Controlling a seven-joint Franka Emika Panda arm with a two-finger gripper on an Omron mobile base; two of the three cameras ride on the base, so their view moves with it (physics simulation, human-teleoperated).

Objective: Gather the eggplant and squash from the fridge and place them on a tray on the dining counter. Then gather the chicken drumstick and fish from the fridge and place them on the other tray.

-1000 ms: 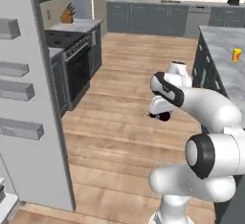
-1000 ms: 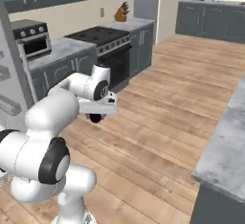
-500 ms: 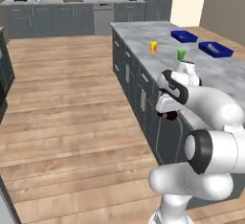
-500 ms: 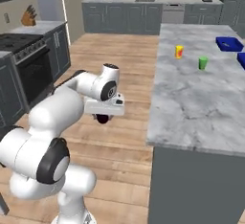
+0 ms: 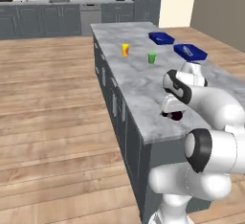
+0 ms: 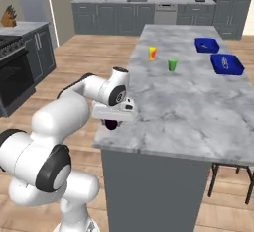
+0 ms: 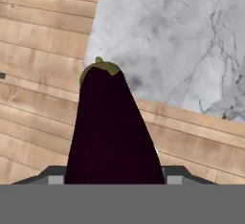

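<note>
The eggplant (image 7: pixel 112 127) is pinched in the tool (image 6: pixel 113 118), held over the near corner of the counter (image 6: pixel 198 102).

Yellow cup (image 5: pixel 125 50) beside green cup (image 5: pixel 151 58); apart.

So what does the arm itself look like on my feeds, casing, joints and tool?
The arm has glossy white rounded casing, with dark grey to black rings at the joints and a black disc on the wrist cap. The tool is a flat pale grey block at the wrist with two small dark fingers below it. No cables are visible.
</note>
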